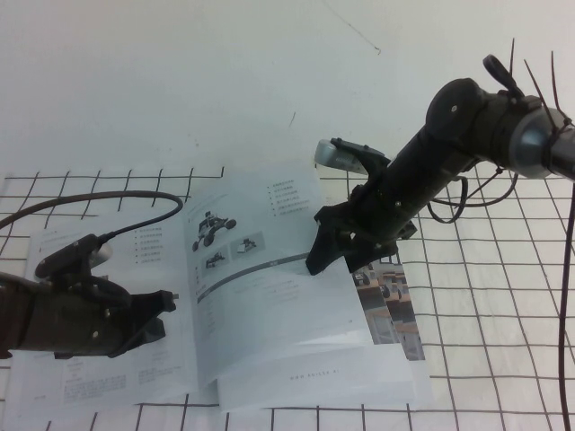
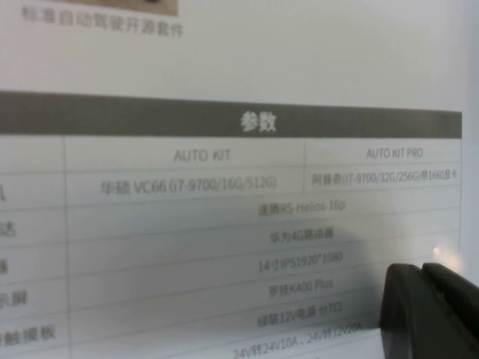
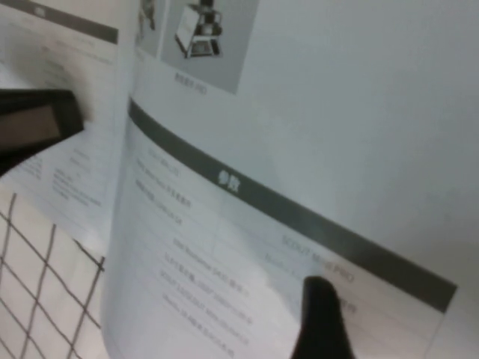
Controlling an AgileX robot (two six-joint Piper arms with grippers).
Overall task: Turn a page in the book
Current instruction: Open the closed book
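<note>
High view: catalogue [image 1: 117, 359] lies open on gridded table [image 1: 485, 296]. Rover page [image 1: 260, 287] raised, curling at centre. Right gripper [image 1: 316, 260] at page's 3 o'clock edge; jaws open. Left gripper [image 1: 162, 316] over left leaf, 9 o'clock of page.

Left wrist: fingers [image 2: 430, 314] clenched over spec table [image 2: 224, 247].

Right wrist: one fingertip [image 3: 322, 318] against page's grey bar [image 3: 299, 217].

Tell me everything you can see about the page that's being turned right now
The page is a thin, glossy white sheet, lifted and curved above the open book. Its visible face shows a black wheeled rover, two small photos, a grey bar and fine text. The right gripper meets its right edge; it is open, though whether it pinches the sheet is unclear. The left gripper rests on the left-hand leaf.
</note>
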